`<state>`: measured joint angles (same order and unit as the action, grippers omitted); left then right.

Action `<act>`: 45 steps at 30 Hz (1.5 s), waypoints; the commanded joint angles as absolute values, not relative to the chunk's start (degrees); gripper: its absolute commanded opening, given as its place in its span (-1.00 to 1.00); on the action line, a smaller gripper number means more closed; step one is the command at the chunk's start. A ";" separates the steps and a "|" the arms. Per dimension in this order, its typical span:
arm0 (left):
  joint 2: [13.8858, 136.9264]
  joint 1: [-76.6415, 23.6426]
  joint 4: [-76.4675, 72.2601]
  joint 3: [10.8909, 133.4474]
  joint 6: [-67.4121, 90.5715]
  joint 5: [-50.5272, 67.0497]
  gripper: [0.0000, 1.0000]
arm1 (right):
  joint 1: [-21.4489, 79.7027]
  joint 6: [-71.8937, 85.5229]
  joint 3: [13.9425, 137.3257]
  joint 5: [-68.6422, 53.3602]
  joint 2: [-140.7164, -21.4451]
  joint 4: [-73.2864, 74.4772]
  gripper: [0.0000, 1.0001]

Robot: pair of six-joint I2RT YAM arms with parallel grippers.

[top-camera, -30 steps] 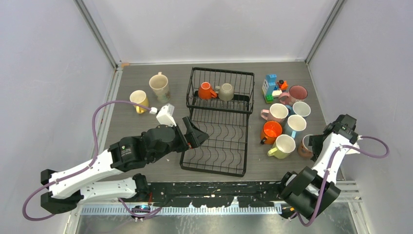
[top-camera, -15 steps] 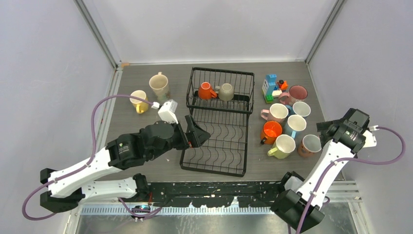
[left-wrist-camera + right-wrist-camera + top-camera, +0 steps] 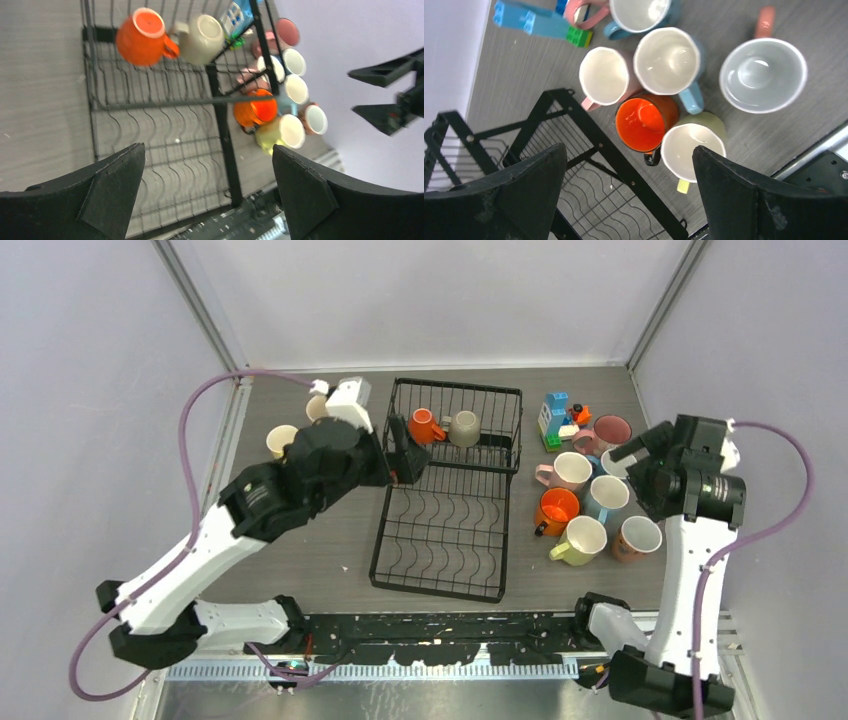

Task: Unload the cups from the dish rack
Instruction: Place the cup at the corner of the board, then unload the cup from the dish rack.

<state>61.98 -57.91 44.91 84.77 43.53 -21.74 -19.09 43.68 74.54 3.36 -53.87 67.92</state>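
Note:
The black wire dish rack (image 3: 450, 530) stands mid-table. An orange mug (image 3: 424, 427) and a grey-beige mug (image 3: 464, 428) lie in its tall basket section; both show in the left wrist view, orange (image 3: 142, 37) and grey-beige (image 3: 202, 32). My left gripper (image 3: 408, 452) is open and empty, raised over the rack's left side beside the basket (image 3: 207, 190). My right gripper (image 3: 640, 460) is open and empty, high above the cups on the table right of the rack (image 3: 629, 195). Several upright mugs stand there, among them orange (image 3: 646, 122), yellow-green (image 3: 693, 150), pink (image 3: 606, 76) and light blue (image 3: 669, 62).
A toy-block figure (image 3: 558, 420) stands behind the right cup cluster. A yellow mug (image 3: 283, 440) and a cream mug (image 3: 320, 407), partly hidden by my left arm, stand left of the rack. Walls close in the left, back and right sides.
My left arm has risen and swung back from the flat tray toward the basket section. My right arm has lifted from beside the brownish mug to high above the cup cluster.

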 commanded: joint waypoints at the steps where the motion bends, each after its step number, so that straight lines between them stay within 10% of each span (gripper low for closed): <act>1: 70.06 -52.96 46.47 92.24 34.14 -19.20 0.99 | -10.99 43.66 80.19 7.98 -57.62 65.97 1.00; 32: 117.75 -50.14 58.40 138.75 20.01 -24.96 0.77 | 4.18 34.50 93.36 6.55 -66.91 65.80 1.00; 45: 117.44 -48.83 60.68 138.78 21.01 -23.35 0.51 | 9.48 32.03 96.29 7.78 -66.74 66.42 0.99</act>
<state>121.47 -49.56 59.94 138.52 21.82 -24.01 5.45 35.14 91.77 7.09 -66.65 66.87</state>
